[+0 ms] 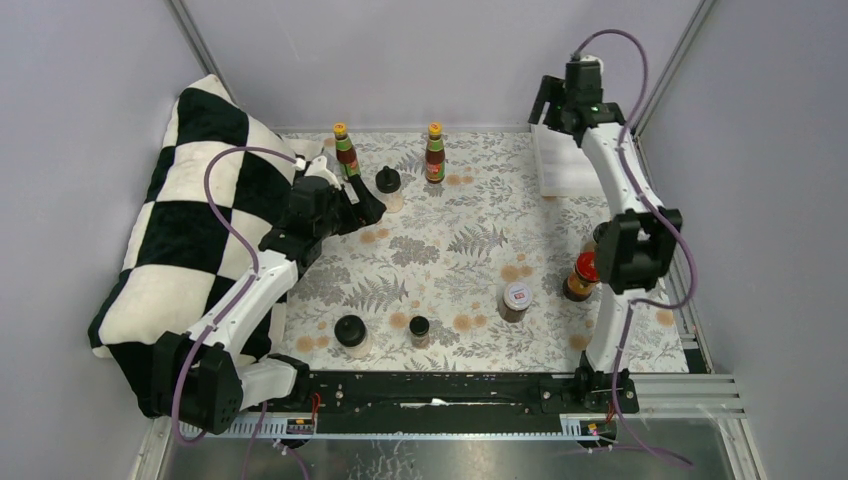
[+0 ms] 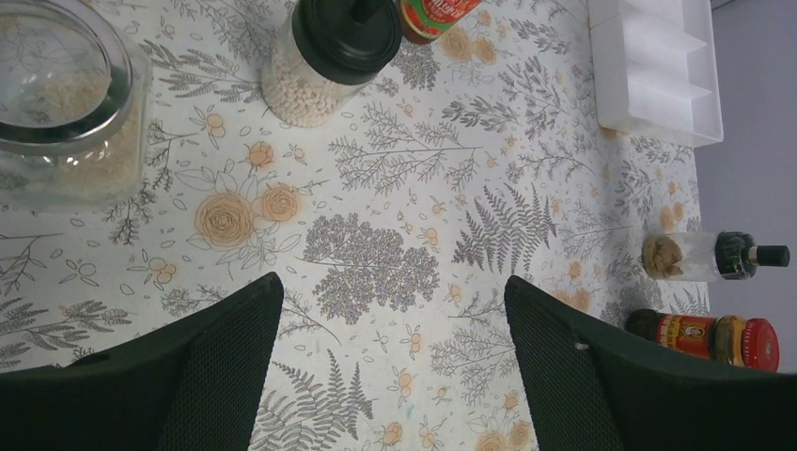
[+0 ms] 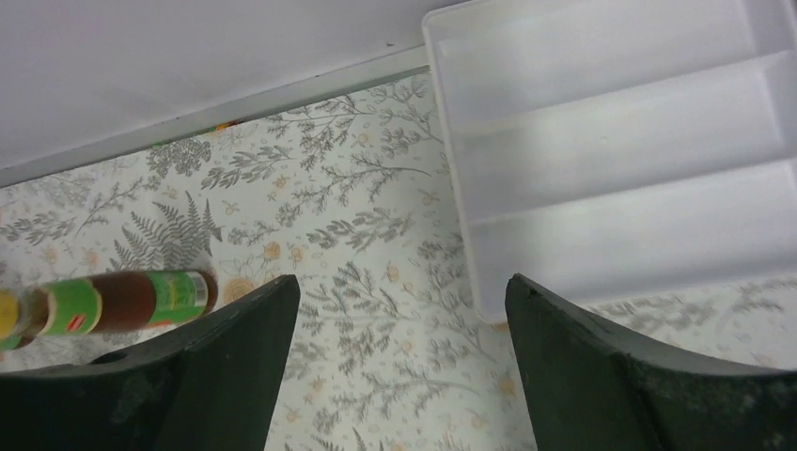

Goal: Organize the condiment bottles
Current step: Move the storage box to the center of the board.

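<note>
Two tall red-sauce bottles with orange caps [image 1: 345,150] [image 1: 434,152] stand at the back. A black-lidded jar of white beads [image 1: 388,185] [image 2: 334,52] stands between them. My left gripper [image 1: 370,208] [image 2: 393,291] is open and empty just in front of that jar. A clear-lidded jar [image 2: 56,103] sits to its left. My right gripper [image 1: 552,110] [image 3: 402,291] is open and empty, high beside the white tray [image 1: 565,165] [image 3: 611,150]. One red-sauce bottle [image 3: 113,303] shows at the left of the right wrist view.
Near the front stand a black-lidded jar [image 1: 350,333], a small black-lidded jar [image 1: 419,330], a white-lidded jar [image 1: 516,300] and a red-lidded jar [image 1: 580,275] [image 2: 714,336]. A black-capped bottle [image 2: 714,256] is partly hidden behind the right arm. A checked cushion [image 1: 190,220] lies left.
</note>
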`<move>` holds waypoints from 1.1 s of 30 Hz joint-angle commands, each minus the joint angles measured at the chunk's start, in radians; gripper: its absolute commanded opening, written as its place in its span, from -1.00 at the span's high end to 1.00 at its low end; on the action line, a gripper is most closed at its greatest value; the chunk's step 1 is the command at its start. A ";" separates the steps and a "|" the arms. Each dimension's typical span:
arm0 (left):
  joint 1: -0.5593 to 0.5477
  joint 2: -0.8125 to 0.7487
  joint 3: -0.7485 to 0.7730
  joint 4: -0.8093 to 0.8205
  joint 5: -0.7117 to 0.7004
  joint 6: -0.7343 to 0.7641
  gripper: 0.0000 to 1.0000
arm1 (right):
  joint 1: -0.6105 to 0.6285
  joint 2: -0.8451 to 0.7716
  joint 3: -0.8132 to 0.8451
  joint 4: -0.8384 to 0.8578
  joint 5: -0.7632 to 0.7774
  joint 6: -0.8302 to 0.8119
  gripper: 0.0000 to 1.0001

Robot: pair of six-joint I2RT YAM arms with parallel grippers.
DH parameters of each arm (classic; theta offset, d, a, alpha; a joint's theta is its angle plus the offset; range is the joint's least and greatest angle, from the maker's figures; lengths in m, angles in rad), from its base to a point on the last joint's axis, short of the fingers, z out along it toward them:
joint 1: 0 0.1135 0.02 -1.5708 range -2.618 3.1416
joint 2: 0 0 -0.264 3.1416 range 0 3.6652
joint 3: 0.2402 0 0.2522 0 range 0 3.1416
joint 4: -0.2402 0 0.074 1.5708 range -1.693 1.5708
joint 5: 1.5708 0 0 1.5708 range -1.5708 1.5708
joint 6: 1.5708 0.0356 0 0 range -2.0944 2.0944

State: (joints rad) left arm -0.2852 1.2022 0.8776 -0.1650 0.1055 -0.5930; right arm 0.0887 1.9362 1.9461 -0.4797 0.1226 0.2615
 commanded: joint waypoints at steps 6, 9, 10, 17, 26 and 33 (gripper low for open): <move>0.003 -0.015 -0.075 0.073 0.014 -0.037 -0.83 | 0.045 0.362 0.423 -0.097 0.095 -0.045 -0.59; 0.004 -0.012 -0.087 0.095 0.023 -0.043 -0.83 | 0.045 0.401 0.419 -0.088 0.105 -0.046 -0.55; 0.003 -0.010 -0.088 0.097 0.025 -0.043 -0.83 | 0.046 0.407 0.406 -0.086 0.110 -0.041 -0.52; 0.001 -0.012 -0.089 0.099 0.036 -0.038 -0.82 | 0.046 0.393 0.229 -0.008 0.120 -0.017 -0.38; 0.001 -0.026 -0.090 0.092 0.036 -0.026 -0.83 | 0.041 0.455 0.232 -0.048 0.113 -0.017 -0.38; 0.001 -0.048 -0.081 0.073 0.028 -0.018 -0.83 | 0.016 0.492 0.232 -0.029 0.055 -0.024 -0.38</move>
State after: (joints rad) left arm -0.2852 1.1831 0.7998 -0.1101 0.1318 -0.6231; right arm 0.1211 2.4027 2.1677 -0.5255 0.2173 0.2413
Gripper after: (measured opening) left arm 0.915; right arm 0.691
